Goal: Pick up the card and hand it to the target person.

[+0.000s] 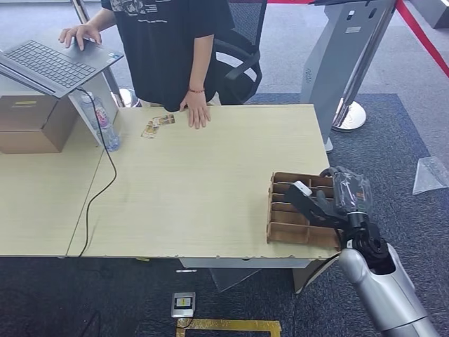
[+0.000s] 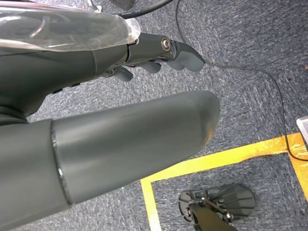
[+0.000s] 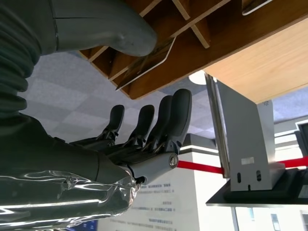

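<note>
Right robot hand (image 1: 312,203) reaches over the near right corner of the pale wooden surface (image 1: 201,189), above a brown cardboard divider tray (image 1: 288,228). In the right wrist view its dark fingers (image 3: 160,122) are spread apart and its thumb (image 3: 109,29) lies against a card (image 3: 148,60) that stands tilted in one tray compartment; whether the card is actually pinched, cannot tell. White card edge shows at the fingertips in the head view (image 1: 303,188). Left robot hand (image 2: 145,96) hangs over grey carpet with yellow floor tape (image 2: 218,156); fingers (image 2: 174,53) extended, grasping nothing. Far edge of the surface: a few small cards (image 1: 158,125) lying flat, just beside a person's hand (image 1: 197,110) resting on the wood. Person in black shirt (image 1: 164,42) stands behind, other hand on an open laptop (image 1: 52,63) raised over a cardboard box (image 1: 31,123). Water bottle (image 1: 106,126) near the box.
</note>
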You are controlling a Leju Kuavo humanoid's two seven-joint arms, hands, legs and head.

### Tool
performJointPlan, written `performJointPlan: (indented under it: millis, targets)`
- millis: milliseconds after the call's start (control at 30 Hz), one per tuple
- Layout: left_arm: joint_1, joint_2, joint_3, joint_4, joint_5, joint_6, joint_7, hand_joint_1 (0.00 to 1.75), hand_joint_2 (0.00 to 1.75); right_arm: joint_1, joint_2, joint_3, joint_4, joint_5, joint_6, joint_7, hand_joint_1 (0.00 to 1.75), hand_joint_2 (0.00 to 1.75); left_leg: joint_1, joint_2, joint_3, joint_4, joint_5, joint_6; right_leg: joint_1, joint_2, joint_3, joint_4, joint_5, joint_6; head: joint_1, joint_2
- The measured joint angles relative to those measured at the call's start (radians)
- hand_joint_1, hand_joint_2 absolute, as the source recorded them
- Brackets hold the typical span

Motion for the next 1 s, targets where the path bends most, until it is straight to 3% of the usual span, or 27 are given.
performJointPlan:
  millis: [1000]
  targets:
    - [0.000, 0.000, 0.000, 0.000, 0.006, 0.000, 0.000, 0.00, 0.00, -0.028, 0.002, 0.002, 0.086, -0.010, -0.014, -0.009, 0.93, 1.75, 0.000, 0.000, 0.001, 0.000, 0.000, 0.000, 0.000, 0.000, 0.000, 0.000, 0.000, 0.000, 0.000, 0.000]
